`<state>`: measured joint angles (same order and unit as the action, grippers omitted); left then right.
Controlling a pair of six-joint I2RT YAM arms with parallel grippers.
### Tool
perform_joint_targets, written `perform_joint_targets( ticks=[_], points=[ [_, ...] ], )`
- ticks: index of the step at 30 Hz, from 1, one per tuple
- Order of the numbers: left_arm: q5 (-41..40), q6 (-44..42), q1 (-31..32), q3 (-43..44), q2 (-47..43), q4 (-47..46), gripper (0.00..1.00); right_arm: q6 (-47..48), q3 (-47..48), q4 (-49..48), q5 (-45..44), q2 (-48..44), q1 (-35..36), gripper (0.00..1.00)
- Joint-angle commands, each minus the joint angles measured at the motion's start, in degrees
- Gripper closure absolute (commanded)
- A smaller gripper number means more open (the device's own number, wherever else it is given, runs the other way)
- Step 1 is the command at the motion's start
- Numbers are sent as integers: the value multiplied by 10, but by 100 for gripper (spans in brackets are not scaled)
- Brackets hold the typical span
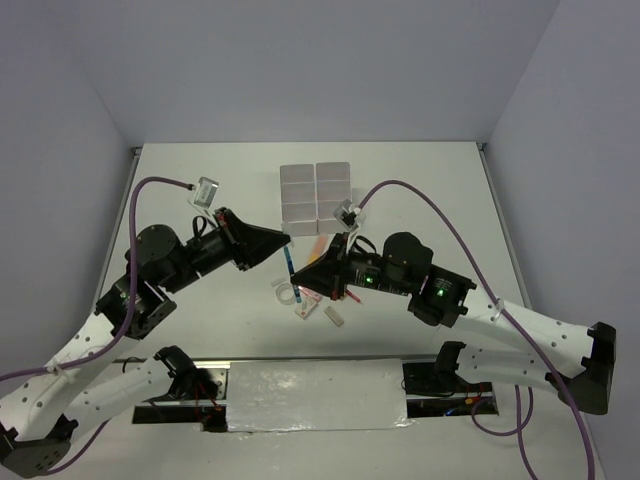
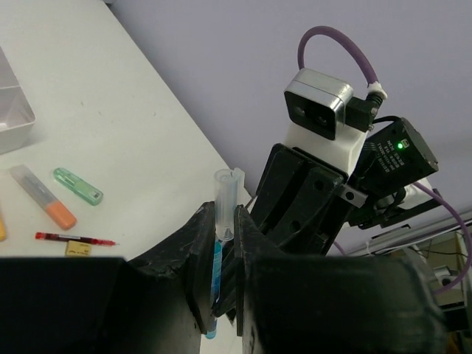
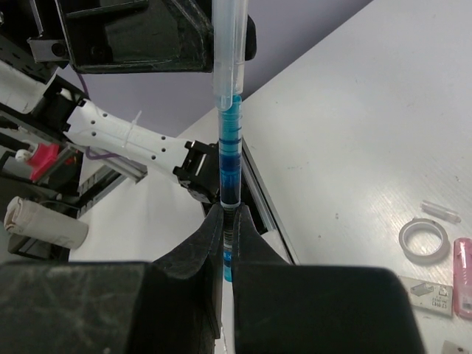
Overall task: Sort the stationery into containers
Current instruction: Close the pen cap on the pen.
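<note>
Both of my pincers are closed on the same blue pen (image 1: 288, 264), which hangs in the air between them, just in front of the white boxes (image 1: 315, 186) at the far middle of the table (image 1: 200, 180). My left pincer (image 1: 287, 243) grips the end with the clear cap. In the left wrist view its two black fingers (image 2: 198, 254) press against the pen (image 2: 226, 193) from either side, and the cap stands up above them. My right pincer (image 1: 297, 282) clamps the other end. In the right wrist view its fingertips (image 3: 247, 234) meet around the dark lower part of the barrel, and the blue body (image 3: 230, 147) rises straight up from them towards the left pincer (image 3: 147, 37) at the top of the view. On the table below and beside my right pincer lie a clear tape ring (image 3: 424, 240), a pink eraser (image 3: 463, 276), a white eraser (image 3: 430, 293) with a printed label, and a short clear tube (image 3: 441, 212), the two erasers right beside each other. My left wrist camera looks past the pen to a green highlighter (image 2: 77, 186) and an orange highlighter (image 2: 44, 197) lying near each other, with a thin red pen (image 2: 75, 238) just below them. A corner of one white box (image 2: 16, 110) shows at the left edge of that view. I cannot tell whether anything lies inside the boxes.
</note>
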<state>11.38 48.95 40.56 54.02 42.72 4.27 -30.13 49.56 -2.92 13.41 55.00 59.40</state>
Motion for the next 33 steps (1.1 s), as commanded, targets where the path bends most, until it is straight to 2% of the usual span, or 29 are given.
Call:
perform_joint_targets(
  ticks=[1,9,20,33],
  points=[
    [1,-30,0,-4,-15,6,100,2,27,-38,-18,-14,4,100],
    [-24,-49,0,14,-21,35,100,11,30,-24,-37,-24,4,100],
    [-65,-29,0,21,-37,-2,100,0,30,-28,17,22,4,100],
    [-89,-28,0,17,-40,-1,100,8,22,-20,11,-11,4,100]
  ],
)
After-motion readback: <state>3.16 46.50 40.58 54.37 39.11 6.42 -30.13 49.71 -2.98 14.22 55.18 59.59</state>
